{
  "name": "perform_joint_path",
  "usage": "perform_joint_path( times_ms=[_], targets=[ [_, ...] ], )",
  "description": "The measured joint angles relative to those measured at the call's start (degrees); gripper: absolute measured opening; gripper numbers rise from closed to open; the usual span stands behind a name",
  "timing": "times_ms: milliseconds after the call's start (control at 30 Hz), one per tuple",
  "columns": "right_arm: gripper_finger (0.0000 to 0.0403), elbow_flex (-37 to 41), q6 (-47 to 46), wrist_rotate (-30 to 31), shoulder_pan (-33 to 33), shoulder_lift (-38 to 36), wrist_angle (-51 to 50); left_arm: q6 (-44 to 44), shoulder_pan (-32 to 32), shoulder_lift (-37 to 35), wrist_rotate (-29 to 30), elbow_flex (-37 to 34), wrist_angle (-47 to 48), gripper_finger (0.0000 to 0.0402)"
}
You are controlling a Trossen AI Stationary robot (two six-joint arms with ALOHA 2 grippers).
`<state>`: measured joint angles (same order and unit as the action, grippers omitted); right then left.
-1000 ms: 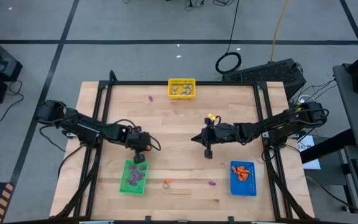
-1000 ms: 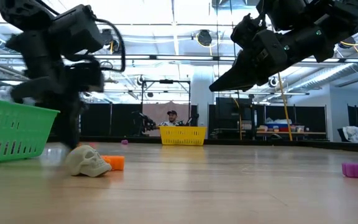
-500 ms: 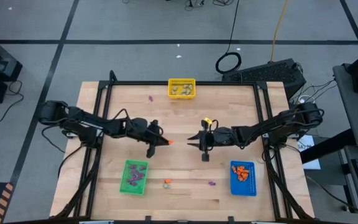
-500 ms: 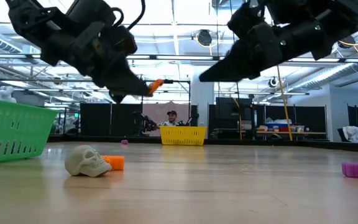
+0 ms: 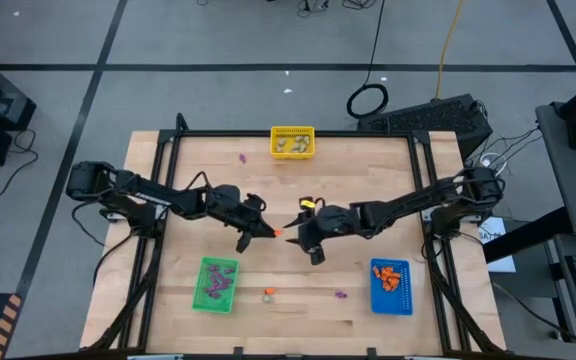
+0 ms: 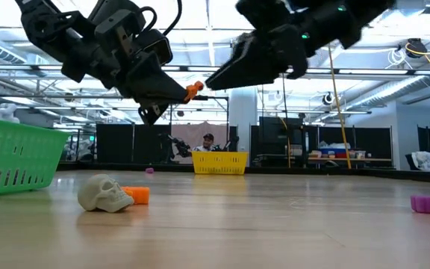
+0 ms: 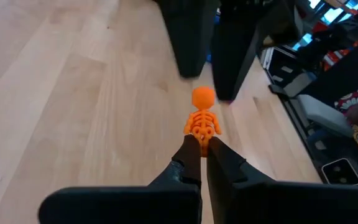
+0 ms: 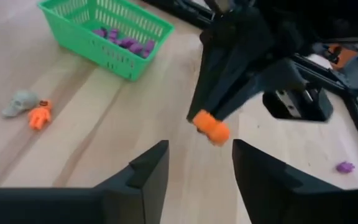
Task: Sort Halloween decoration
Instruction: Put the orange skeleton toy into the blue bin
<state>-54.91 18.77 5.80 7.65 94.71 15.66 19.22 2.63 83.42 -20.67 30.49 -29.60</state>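
Left gripper (image 5: 271,231) is clamped on an orange skeleton (image 7: 202,118), held in the air above mid-counter (image 5: 368,170). Right gripper (image 5: 290,226) faces it just beside, fingers (image 8: 143,168) spread apart and holding nothing, the skeleton just ahead of them.

Apart from partly readable letters on a white sheet just beyond the table's right edge, no legible text, labels, brand marks, numbers or signs are showing in any view. Nothing else readable is appearing on the bins, the arms, the table or the room beyond it.
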Motion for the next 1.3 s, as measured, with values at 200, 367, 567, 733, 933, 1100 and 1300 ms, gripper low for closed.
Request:
perform_joint_path(
  times_ms=[200, 367, 567, 733, 933, 1100, 1300],
  targets=[
    [0.0160, -5.71, 3.30, 0.09, -0.08, 3.54, -4.23, 1.15, 0.13, 0.00, -0.28, 0.30, 0.13, 0.0000],
    [0.0156, -7.95, 5.36, 0.05, -0.08, 4.77, -6.18, 1.30, 0.19, 0.00, -0.74, 0.30, 0.15, 0.0000],
    [0.0100, -8.47, 5.96, 0.24, -0.21, 6.22, -6.93, 1.32, 0.37, -0.01, -0.92, 0.30, 0.14, 0.0000],
    [0.0022, -8.47, 5.98, 0.35, -0.19, 6.19, -6.56, 1.36, 0.35, -0.02, -1.19, 0.30, 0.34, 0.0000],
    [0.0031, -8.47, 4.71, 0.37, -0.19, 5.60, -7.32, 1.44, 0.35, -0.02, -0.44, 0.30, -0.04, 0.0036],
    [0.0021, -8.47, 1.79, 0.22, 0.37, 1.83, -12.32, -0.10, 0.39, -0.04, 0.01, 0.32, -0.17, 0.0105],
    [0.0023, -8.47, -7.65, 0.24, 3.32, -3.64, -26.79, -4.85, 0.37, -0.04, 0.68, 0.32, -0.06, 0.0162]
  ],
)
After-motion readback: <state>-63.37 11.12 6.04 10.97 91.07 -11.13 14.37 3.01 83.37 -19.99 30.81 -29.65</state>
